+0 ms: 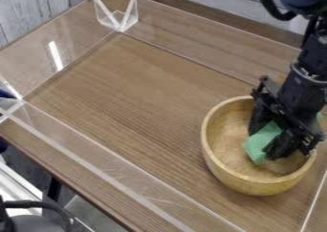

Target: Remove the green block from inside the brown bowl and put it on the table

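Note:
The brown bowl point(225, 170) stands on the table point(128, 93) at the right front. Inside it the green block point(265, 144) sits tilted in the middle. My black gripper point(276, 143) reaches steeply down into the bowl, and its fingers point(301, 138) sit on either side of the block, closed against it. The lower end of the block and the bowl's floor behind the fingers are hidden.
Low clear acrylic walls point(76, 169) border the tabletop on the left and front. A clear bracket point(118, 14) stands at the back corner. The bowl lies close to the right front wall. Bare wood stretches left of the bowl.

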Controlling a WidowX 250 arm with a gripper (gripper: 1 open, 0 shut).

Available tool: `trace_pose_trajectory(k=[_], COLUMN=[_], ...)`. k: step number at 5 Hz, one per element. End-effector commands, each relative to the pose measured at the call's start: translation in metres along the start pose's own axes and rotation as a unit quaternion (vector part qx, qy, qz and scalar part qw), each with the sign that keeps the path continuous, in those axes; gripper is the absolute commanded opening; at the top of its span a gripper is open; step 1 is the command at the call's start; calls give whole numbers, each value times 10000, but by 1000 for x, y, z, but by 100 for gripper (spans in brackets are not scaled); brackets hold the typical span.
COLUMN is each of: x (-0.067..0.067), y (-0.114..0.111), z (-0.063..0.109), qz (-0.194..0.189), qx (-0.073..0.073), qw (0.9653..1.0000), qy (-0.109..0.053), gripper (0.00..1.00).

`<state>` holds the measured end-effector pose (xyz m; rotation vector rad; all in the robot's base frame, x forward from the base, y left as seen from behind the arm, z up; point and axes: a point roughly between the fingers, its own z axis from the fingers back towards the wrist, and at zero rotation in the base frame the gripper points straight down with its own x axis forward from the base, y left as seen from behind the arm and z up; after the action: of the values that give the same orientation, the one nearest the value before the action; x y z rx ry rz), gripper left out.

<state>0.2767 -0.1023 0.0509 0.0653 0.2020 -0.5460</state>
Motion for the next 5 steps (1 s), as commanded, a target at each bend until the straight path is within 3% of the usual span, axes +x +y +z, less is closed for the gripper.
trace_pose_trajectory(k=[1, 3, 5], x=[-1, -19, -32], y=[7, -8, 15], z=[25, 21, 23], qz=[71, -85, -13], qx=[7, -9, 137], qw=[9980, 9971, 9958], qy=[-622, -760, -903], gripper=[0, 0, 0])
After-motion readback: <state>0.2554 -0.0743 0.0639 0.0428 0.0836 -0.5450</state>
